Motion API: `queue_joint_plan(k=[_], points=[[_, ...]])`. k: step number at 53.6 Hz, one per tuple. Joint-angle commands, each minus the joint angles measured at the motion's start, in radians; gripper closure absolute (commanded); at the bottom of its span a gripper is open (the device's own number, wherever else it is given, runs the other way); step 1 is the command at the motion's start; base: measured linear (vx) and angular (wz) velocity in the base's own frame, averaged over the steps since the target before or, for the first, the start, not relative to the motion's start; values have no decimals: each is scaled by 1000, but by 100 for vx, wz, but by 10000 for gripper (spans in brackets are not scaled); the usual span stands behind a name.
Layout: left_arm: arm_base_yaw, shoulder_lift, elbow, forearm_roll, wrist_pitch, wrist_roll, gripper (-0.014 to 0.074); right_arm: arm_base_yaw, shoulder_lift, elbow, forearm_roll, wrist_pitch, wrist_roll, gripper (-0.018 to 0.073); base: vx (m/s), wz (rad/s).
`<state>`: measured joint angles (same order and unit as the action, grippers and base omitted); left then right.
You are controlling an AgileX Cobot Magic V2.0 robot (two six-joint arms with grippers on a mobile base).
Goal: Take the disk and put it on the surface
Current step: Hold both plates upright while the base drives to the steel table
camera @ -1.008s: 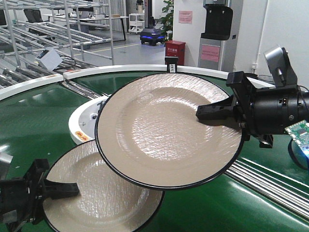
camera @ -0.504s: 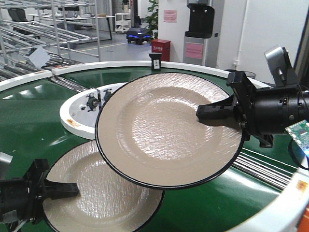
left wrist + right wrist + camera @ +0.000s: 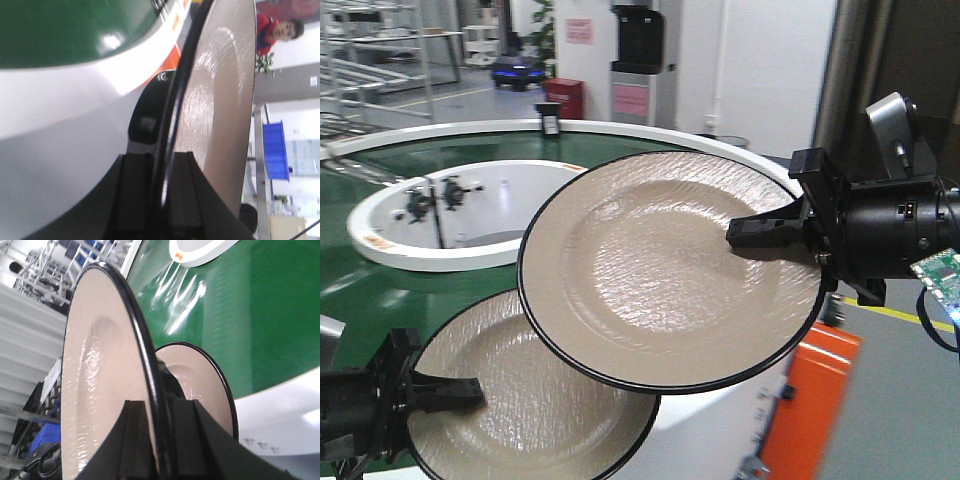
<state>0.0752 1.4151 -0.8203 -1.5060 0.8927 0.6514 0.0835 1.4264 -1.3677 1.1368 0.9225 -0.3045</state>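
"Beige with black rims, both of them. So which step is the robot actually on?" mika asks.

"Carrying, by the look of it," joss replies. "The right gripper [image 3: 738, 236] is clamped on the upper disk [image 3: 650, 270] at that disk's 3 o'clock. The left gripper [image 3: 470, 392] is pinched on the lower disk [image 3: 520, 420] at its 9 o'clock. Both wrist views show the jaws squeezed across the black edge. Both disks hang in the air, faces tilted toward the front camera. The upper one covers the lower one's 1 o'clock edge, and he can't tell if they touch."

"And the surface?"

"Not in any view. There's the green conveyor belt [image 3: 350, 290] at 9 o'clock of the front view, a white round island [image 3: 420, 256] at 10, and a blurry orange block [image 3: 810, 400] at 5. So the grab looks done and the place hasn't started. The next move probably means getting the surface within reach and tipping a disk flat. Then the robot lowers it till it rests, and only after that parts the jaws."

"Anything on the plates?"

"Nope, both bare. Only the island holds stuff: a few small dark fittings inside its ring, too small to name."
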Motion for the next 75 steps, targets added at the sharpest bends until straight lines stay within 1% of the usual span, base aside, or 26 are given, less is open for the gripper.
queue_joint_plan(k=[1,45,75], points=[[-6,-37,-29,-118,64,-12,598,-4,-36,-39,117,-38,7,567,-20,-52],[-6,-37,-29,-118,64,-12,598,-4,-36,-39,117,-38,7,567,-12,-70],[-6,-37,-29,-118,64,-12,598,-4,-36,-39,117,-28,7,567,9,-34]])
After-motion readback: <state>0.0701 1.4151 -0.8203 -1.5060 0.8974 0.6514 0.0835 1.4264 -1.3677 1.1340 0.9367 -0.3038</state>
